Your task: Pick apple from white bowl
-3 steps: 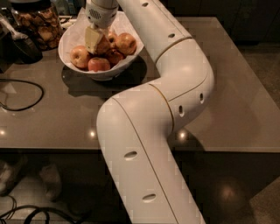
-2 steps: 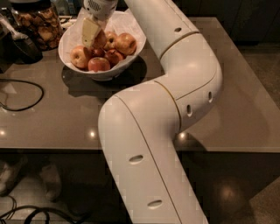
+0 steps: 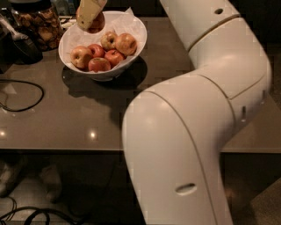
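My gripper point(image 3: 89, 21) is at the top of the camera view, above the back left of the white bowl point(image 3: 105, 74). It is shut on the apple point(image 3: 96, 24), which hangs lifted above the bowl's rim, with a pale fingertip point(image 3: 88, 11) covering most of it. The bowl is lined with crinkled white paper and holds several other apples, among them a yellowish one point(image 3: 126, 43) and small red ones point(image 3: 99, 64). My big white arm point(image 3: 193, 132) fills the right half of the view.
A glass jar of brown snacks point(image 3: 37, 22) stands at the back left of the grey table point(image 3: 66, 118). A dark object point(image 3: 17, 46) lies beside it. A black cable point(image 3: 22, 94) loops over the table's left side.
The gripper has risen out of the bowl with the apple in it. The arm's elbow has swung up and to the right.
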Controlling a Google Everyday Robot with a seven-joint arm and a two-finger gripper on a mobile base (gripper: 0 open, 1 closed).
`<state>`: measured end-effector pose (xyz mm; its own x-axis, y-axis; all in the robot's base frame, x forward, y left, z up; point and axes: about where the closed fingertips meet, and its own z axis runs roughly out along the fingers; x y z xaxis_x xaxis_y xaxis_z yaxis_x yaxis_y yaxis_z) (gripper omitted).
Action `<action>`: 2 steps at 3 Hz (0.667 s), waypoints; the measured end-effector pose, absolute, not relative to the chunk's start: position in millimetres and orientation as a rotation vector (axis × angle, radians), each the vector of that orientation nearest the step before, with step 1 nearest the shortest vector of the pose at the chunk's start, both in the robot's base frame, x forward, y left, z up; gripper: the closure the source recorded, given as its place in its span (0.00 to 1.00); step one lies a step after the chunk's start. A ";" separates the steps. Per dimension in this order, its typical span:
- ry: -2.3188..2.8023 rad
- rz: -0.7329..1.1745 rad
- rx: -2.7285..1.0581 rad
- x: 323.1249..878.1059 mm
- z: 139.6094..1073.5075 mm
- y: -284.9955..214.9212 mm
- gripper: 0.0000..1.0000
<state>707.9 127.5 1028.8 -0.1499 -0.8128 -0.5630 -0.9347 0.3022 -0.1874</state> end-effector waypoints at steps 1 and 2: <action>1.884 0.361 -1.584 673.0 1052.5 126.2 1.00; 1.780 0.450 -1.631 634.6 1066.4 128.6 1.00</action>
<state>634.6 128.6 1066.4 0.0083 -0.7380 -0.6748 -0.9700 0.1580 -0.1848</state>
